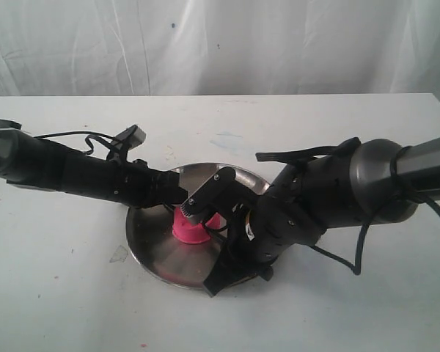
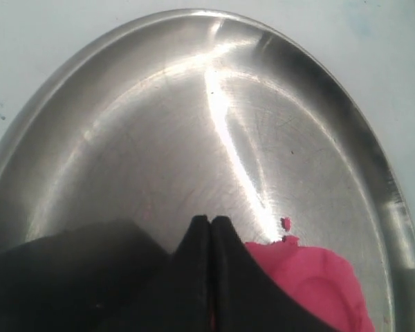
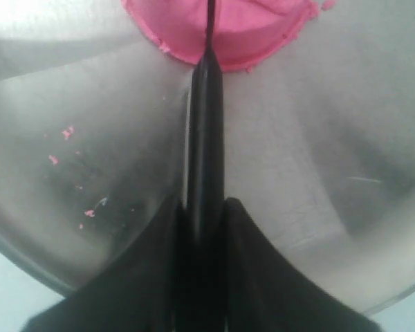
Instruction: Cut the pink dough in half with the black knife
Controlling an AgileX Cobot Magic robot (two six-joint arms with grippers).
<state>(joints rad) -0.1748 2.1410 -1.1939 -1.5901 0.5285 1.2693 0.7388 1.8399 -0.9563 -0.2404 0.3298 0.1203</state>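
Since the left gripper [image 2: 211, 225] is pinched shut on nothing, coming in from about 10 o'clock of the metal plate [image 1: 150, 257] with its tips right beside the pink dough [image 1: 191, 231] (can't tell if it's actually touching), I'd use it as a backstop and nothing more, so the lump can't skid that way. The dough sits pretty much dead centre of the plate, one piece as far as I can see. Moving right, the black knife [image 3: 204, 138] is clamped between the fingers of the right gripper [image 3: 204, 207], which reaches in from roughly 4 o'clock. The blade, a thin dark line seen edge-on, runs past the dough's near edge and on along the middle, so I reckon the cut is underway. My tips: press straight down till the blade meets the plate, no sawing, and stay on that middle line so the halves come out even. Go slow too. The pink crumbs [image 3: 69, 131] on the plate say it's sticky stuff, and it may lift with the blade
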